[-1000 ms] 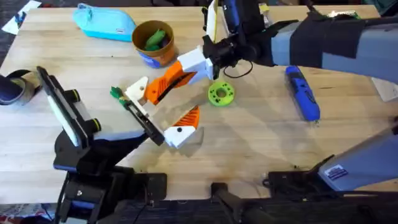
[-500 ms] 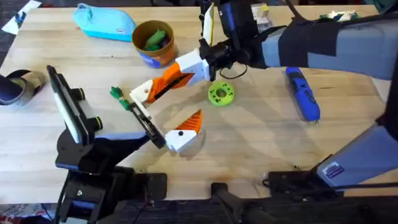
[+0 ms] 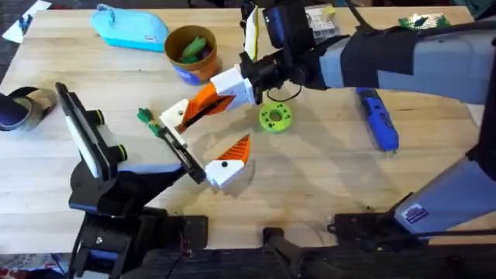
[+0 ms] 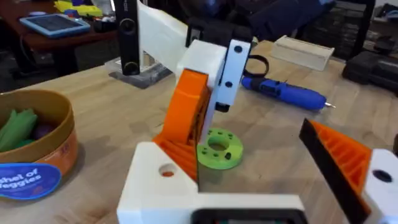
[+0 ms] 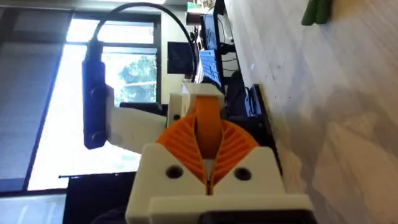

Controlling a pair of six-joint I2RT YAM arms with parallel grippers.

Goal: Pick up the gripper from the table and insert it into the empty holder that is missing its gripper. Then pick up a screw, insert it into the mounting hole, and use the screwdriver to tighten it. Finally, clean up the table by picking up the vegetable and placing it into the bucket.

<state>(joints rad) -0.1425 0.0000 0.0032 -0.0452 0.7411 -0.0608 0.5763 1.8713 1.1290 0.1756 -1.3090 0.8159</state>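
My right gripper (image 3: 249, 77) is shut on the narrow tip of the gripper (image 3: 208, 99), an orange ribbed finger slanting down and left. Its white base rests at the empty holder (image 3: 171, 114), a cream block at the far end of the black bar (image 3: 180, 152) on my left arm. The twin orange finger (image 3: 235, 149) sits at the bar's near end, far from the holder, so my left gripper (image 3: 200, 136) stands open. In the left wrist view, the gripper (image 4: 186, 118) leans onto the holder (image 4: 155, 186). The vegetable (image 3: 144, 116) lies left of the holder. The bucket (image 3: 191, 54) and the screwdriver (image 3: 377, 116) are on the table.
A lime-green disc (image 3: 275, 117) lies just right of the held finger. A light-blue pouch (image 3: 132, 28) sits at the back left and a dark roll (image 3: 19, 108) at the left edge. Small packets (image 3: 318, 19) lie at the back.
My right gripper has carried the orange finger left, bringing its base onto the holder. The left arm shifted slightly at first, then stayed still.
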